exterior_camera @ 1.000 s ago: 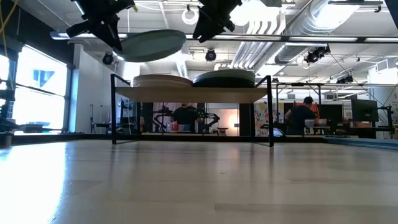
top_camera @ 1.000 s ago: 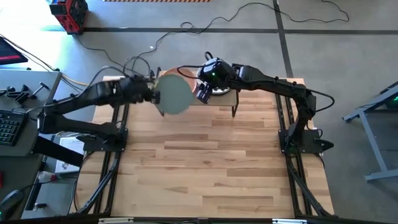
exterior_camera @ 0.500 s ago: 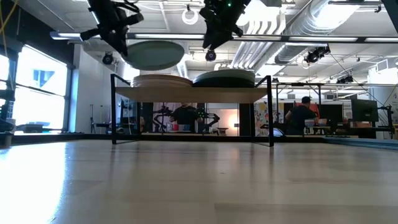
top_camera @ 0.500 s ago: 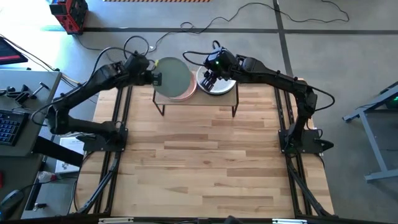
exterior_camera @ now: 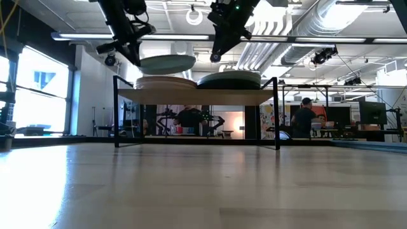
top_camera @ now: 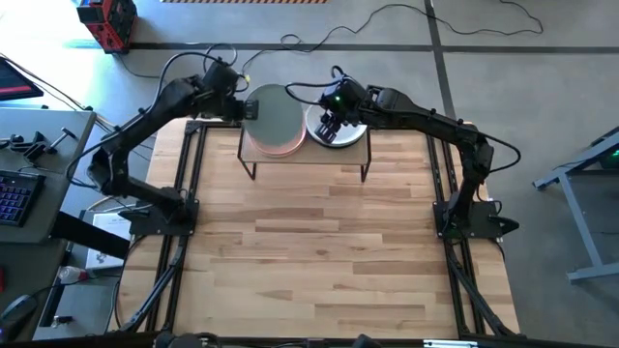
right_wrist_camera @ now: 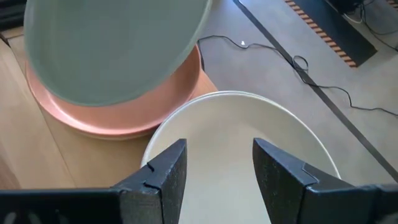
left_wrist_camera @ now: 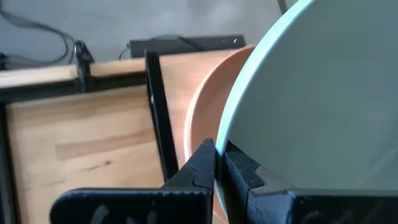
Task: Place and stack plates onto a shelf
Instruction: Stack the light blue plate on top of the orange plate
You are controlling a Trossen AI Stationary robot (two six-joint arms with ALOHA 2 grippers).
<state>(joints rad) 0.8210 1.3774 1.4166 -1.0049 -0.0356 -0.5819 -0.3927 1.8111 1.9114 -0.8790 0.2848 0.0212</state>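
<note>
Tightly, the left gripper (left_wrist_camera: 219,163) pinched the rim of a sage plate (left_wrist_camera: 323,99), its two dark fingers (left_wrist_camera: 198,167) pressed together on the near edge; in the high view the left gripper (top_camera: 244,106) sat at the shelf's left end, with the sage plate (top_camera: 274,114) held out flat over the left stack; from table height the plate (exterior_camera: 166,63) hung just above that stack, apart from it and close to level; beneath it a peach plate (right_wrist_camera: 118,115) topped the left stack (exterior_camera: 164,83), its rim showing past the sage plate's edge; the right gripper (right_wrist_camera: 219,163) stood with jaws part open and nothing between them, poised over a whitish plate (right_wrist_camera: 242,146) that topped the right stack (exterior_camera: 230,79); seen from above, the right gripper (top_camera: 332,121) hovered over that plate (top_camera: 343,133) on the shelf's right half; the two stacks lay side by side on the shelf (exterior_camera: 197,95), a light board on thin black legs standing at the far edge of the table (top_camera: 319,251); the left arm reached in from the table's left side and the right arm from its right; beyond the table, in the low view, a person (exterior_camera: 305,117) showed in the room behind.
</note>
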